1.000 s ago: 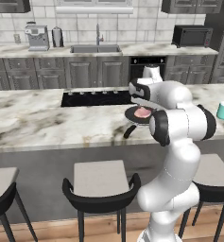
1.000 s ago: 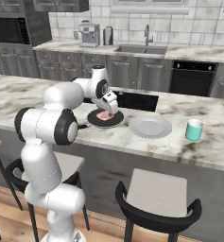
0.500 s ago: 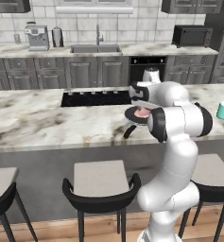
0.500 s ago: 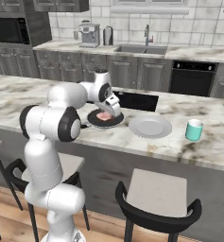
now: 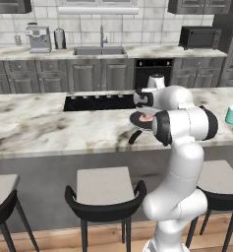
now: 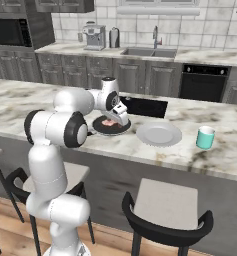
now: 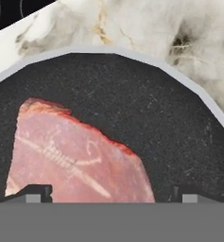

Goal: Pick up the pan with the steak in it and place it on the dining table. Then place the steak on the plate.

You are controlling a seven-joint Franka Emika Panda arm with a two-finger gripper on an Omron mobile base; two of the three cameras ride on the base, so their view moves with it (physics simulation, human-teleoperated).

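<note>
The black pan [image 6: 104,128] sits on the dining table [image 6: 25,102], its handle [image 5: 135,137] pointing toward the stools. The pink steak [image 7: 75,160] lies inside the pan [image 7: 170,123], also visible as the steak [image 6: 109,122] from the right base. My gripper [image 7: 112,194] hangs open just above the steak, one fingertip over its near end and the other over bare pan, holding nothing. From the right base view the gripper [image 6: 122,119] is over the pan's right half. The pale plate [image 6: 159,134] rests empty on the table just right of the pan.
A teal cup [image 6: 205,137] stands on the table right of the plate. A black cooktop [image 5: 96,102] is set into the marble behind the pan. Stools [image 5: 105,194] line the table's near side. The back counter holds a sink [image 5: 99,50] and a coffee machine [image 5: 39,38].
The hand has eased slightly down and toward the steak. Its jaws stay open. Pan, steak and plate have not moved.
</note>
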